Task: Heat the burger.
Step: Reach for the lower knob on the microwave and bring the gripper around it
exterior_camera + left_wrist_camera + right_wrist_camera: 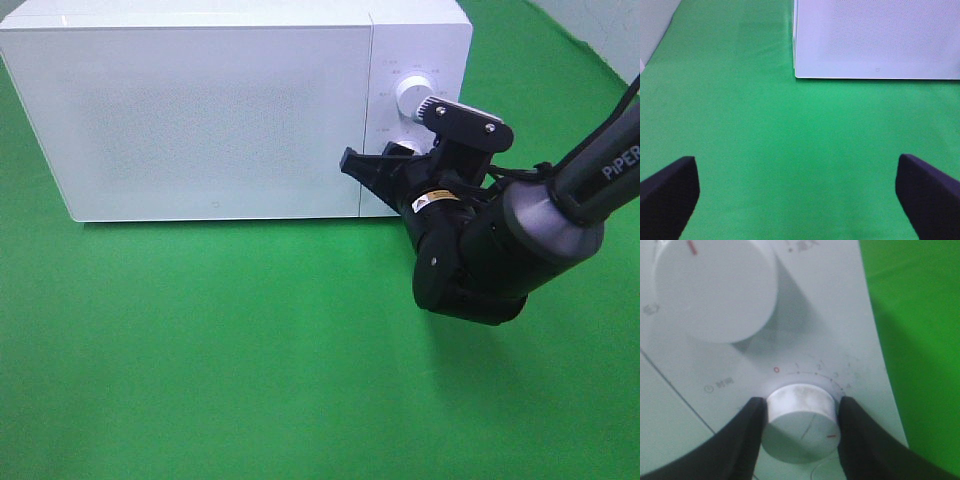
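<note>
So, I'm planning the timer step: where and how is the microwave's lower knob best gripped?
Pinch the lower knob by its round side wall, coming straight at the control panel face-on: it is a short cylinder standing out from it. The right gripper holds it so.

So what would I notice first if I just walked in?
The big white box-shaped microwave fills the back of the green cloth. On its right-hand control panel, the right arm's black tool pinches the lower round white knob from both sides, below the upper white knob.
</note>
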Motion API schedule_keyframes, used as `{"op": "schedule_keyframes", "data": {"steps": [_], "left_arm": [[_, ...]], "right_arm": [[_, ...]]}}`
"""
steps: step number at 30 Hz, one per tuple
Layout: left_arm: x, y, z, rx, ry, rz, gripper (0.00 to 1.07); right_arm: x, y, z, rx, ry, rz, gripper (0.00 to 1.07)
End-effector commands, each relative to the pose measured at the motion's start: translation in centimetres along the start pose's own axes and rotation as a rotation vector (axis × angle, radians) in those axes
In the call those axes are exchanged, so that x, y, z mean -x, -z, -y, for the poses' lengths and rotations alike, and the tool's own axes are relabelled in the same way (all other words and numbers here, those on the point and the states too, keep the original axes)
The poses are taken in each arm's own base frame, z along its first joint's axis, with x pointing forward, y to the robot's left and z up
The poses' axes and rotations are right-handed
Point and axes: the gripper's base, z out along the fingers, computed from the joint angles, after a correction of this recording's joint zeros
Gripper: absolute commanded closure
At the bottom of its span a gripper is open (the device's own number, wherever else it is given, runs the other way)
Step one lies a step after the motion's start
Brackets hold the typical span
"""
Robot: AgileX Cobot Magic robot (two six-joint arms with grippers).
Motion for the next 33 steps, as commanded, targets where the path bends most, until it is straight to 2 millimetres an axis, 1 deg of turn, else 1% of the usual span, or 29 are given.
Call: {"op": "schedule_keyframes", "data": {"steps": [1, 2, 3, 4, 5, 6, 7, 8, 10, 11, 12, 15, 17, 18, 19, 21, 33], "left_arm": [[-0.2, 0.1, 0.0, 0.004, 0.006, 0.018, 0.04], [-0.2, 0.1, 0.0, 0.004, 0.006, 0.018, 0.04], [-0.2, 0.1, 0.0, 0.004, 0.006, 0.018, 0.04], [-0.2, 0.1, 0.0, 0.004, 0.006, 0.018, 0.04], [-0.2, 0.1, 0.0, 0.004, 0.006, 0.018, 0.04], [-0.2, 0.1, 0.0, 0.004, 0.006, 0.018, 0.04], [-0.2, 0.1, 0.0, 0.004, 0.006, 0.018, 0.04], [-0.2, 0.1, 0.0, 0.004, 0.006, 0.018, 0.04], [-0.2, 0.1, 0.0, 0.004, 0.006, 0.018, 0.04], [-0.2, 0.1, 0.0, 0.004, 0.006, 0.018, 0.04], [-0.2, 0.1, 0.0, 0.004, 0.006, 0.018, 0.04], [-0.2, 0.1, 0.0, 0.004, 0.006, 0.018, 0.04], [-0.2, 0.1, 0.0, 0.004, 0.006, 0.018, 0.04], [-0.2, 0.1, 0.0, 0.004, 0.006, 0.018, 0.04], [-0.2, 0.1, 0.0, 0.004, 0.006, 0.018, 0.04], [-0.2, 0.1, 0.0, 0.004, 0.006, 0.018, 0.04], [-0.2, 0.1, 0.0, 0.004, 0.006, 0.018, 0.04]], "right_arm": [[0.4, -0.3, -1.3, 0.112, -0.207, -0.011, 1.07], [0.4, -0.3, -1.3, 0.112, -0.207, -0.011, 1.07], [0.3, -0.3, -1.6, 0.142, -0.346, -0.032, 1.07], [0.3, -0.3, -1.6, 0.142, -0.346, -0.032, 1.07], [0.3, -0.2, -1.9, 0.168, -0.491, -0.055, 1.07], [0.3, -0.2, -1.9, 0.168, -0.491, -0.055, 1.07], [0.2, -0.2, -2.1, 0.190, -0.616, -0.082, 1.07], [0.2, -0.2, -2.1, 0.190, -0.616, -0.082, 1.07], [0.2, -0.1, -2.5, 0.219, -0.817, -0.121, 1.07], [0.2, -0.1, -2.5, 0.219, -0.817, -0.121, 1.07], [0.3, -0.1, -2.6, 0.228, -0.894, -0.127, 1.07], [0.3, -0.1, -2.6, 0.233, -0.931, -0.125, 1.07], [0.8, 0.0, -2.7, 0.272, -1.066, -0.100, 1.07], [0.8, 0.0, -2.7, 0.272, -1.066, -0.100, 1.07], [1.2, 0.0, -2.8, 0.299, -1.124, -0.083, 1.07], [1.3, 0.0, -2.8, 0.309, -1.139, -0.077, 1.07], [1.4, 0.0, -2.8, 0.309, -1.149, -0.066, 1.07]]}}
